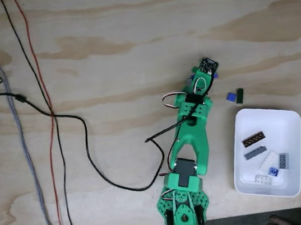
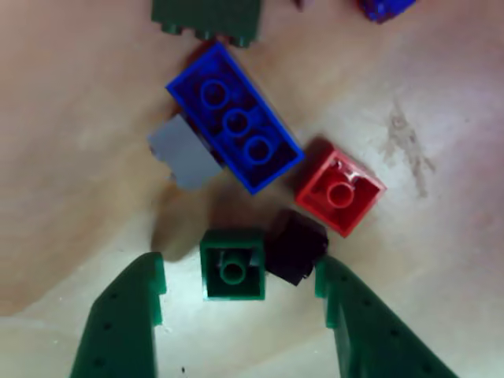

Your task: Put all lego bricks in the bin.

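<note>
Claw [image 2: 240, 291] open astride small green brick [image 2: 232, 274]; rigid, light, smooth-sided; grip its opposite flat walls squarely

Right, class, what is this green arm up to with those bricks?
The green arm reaches over a small cluster of lego bricks, its open gripper straddling a green brick beside a black one, red one and blue one. The white bin already holds several bricks; two more lie just outside it.
</note>
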Robot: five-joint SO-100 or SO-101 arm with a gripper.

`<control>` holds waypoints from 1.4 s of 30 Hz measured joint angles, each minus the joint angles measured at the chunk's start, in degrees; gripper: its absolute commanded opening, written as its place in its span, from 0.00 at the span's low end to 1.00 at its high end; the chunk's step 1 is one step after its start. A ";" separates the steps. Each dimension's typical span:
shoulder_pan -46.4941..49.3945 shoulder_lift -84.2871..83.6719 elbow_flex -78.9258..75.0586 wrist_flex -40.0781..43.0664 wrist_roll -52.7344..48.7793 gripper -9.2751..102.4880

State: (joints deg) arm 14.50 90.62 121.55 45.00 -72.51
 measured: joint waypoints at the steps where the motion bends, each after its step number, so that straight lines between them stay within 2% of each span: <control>1: -0.26 -0.35 -0.44 -0.26 0.00 0.23; 8: -1.41 -1.14 -1.41 -0.35 -0.62 0.08; 17: -2.55 1.49 -1.14 5.19 1.23 0.08; 21: 1.05 15.82 -3.34 12.83 5.10 0.08; 24: 8.44 27.42 -6.15 18.37 5.98 0.08; 28: 27.77 32.34 -7.65 19.51 5.98 0.08; 33: 51.50 46.23 -2.55 17.84 -6.59 0.08; 37: 58.18 46.14 6.15 10.55 -10.46 0.08; 41: 57.66 46.05 11.34 7.65 -13.10 0.08; 42: 59.06 46.05 13.18 6.68 -13.97 0.11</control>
State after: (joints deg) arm 73.56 136.67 134.74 51.68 -86.48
